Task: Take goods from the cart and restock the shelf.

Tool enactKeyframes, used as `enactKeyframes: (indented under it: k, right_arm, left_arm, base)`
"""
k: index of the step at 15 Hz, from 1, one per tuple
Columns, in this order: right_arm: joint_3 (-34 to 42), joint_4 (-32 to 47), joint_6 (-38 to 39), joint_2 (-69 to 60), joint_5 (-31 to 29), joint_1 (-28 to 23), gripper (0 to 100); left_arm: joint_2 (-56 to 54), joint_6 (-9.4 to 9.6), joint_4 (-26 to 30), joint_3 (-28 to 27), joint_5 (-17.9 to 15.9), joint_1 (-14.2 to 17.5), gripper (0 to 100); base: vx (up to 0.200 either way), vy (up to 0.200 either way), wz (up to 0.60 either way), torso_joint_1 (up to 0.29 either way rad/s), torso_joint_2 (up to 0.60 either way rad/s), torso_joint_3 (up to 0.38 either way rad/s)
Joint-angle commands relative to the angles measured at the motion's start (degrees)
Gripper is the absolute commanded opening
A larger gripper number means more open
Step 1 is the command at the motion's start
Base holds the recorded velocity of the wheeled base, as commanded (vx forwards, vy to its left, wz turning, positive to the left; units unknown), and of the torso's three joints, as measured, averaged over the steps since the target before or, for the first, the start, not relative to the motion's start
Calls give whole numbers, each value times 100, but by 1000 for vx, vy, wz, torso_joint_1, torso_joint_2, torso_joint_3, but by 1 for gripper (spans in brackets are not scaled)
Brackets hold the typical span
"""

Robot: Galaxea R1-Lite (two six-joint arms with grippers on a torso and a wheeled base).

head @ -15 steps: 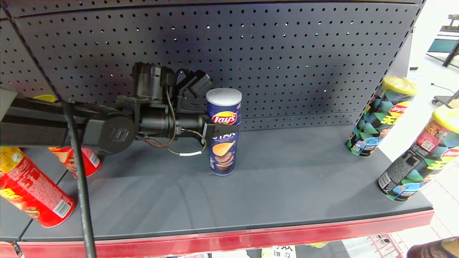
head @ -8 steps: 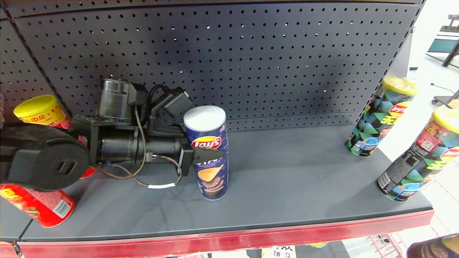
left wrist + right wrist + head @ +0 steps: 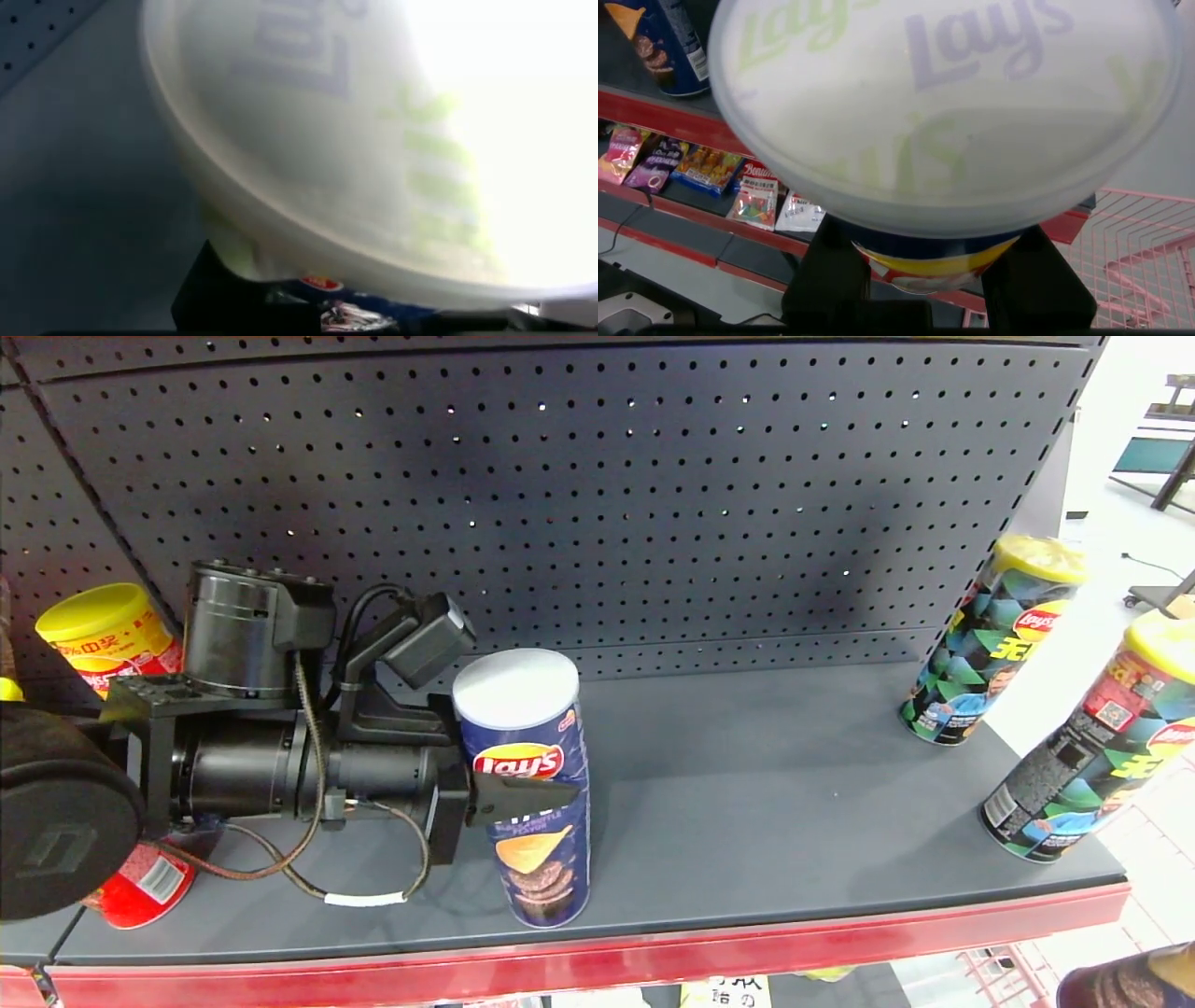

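Starting nearest the robot, a yellow-banded can (image 3: 943,112) is being carried low in front of the shelf (image 3: 766,784) by the right gripper (image 3: 929,280), whose dark fingers (image 3: 827,280) are being pressed against its two sides. This can is being judged as waiting its turn, with the pink wire cart (image 3: 1148,271) just beside it and snack packets (image 3: 701,168) being displayed on the lower tier beneath. Just behind the red front lip (image 3: 747,947), the blue can (image 3: 537,859) is being pinched upright around its middle by the left gripper (image 3: 546,791), the jaws being closed on it from the left; whether its base is being rested on the deck or held just above it cannot be told. The placing of this can is therefore being judged as almost done, with the release and the drawing back of the arm left to do, and then the second can. At the near right corner a green patterned can (image 3: 1092,756) is already being stocked, and at the near left a red can (image 3: 140,891) is being partly hidden by the arm. Farther back, a second green patterned can (image 3: 999,644) on the right and a yellow-lidded red can (image 3: 103,630) on the left are being kept near the pegboard back panel (image 3: 653,504). The two red cans close by the left arm are being judged the likeliest things to be knocked as it is drawn back.
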Motion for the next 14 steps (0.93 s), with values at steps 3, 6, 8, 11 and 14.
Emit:
enactKeyframes:
  k: [3,6,8,11,14]
  right_arm:
    - [-8,-1,-6,8,2,1,0]
    - [-34,-1,-6,0,-7,1,0]
    - [-34,8,-6,0,-7,1,0]
    - [-60,-1,-6,8,2,1,0]
    - [-87,8,-6,0,2,1,0]
  left_arm:
    - [7,214,-8,56,-7,-79,0]
    - [-46,206,1,82,-25,-158,0]
    - [-55,223,1,91,-69,-193,0]
    - [-108,250,-8,258,-104,-193,0]
    - [-178,478,-17,539,-104,-193,0]
  base:
    - [0,0,0,0,0,0]
    - [0,0,0,0,0,0]
    - [0,0,0,0,0,0]
    - [0,0,0,0,0,0]
    - [0,0,0,0,0,0]
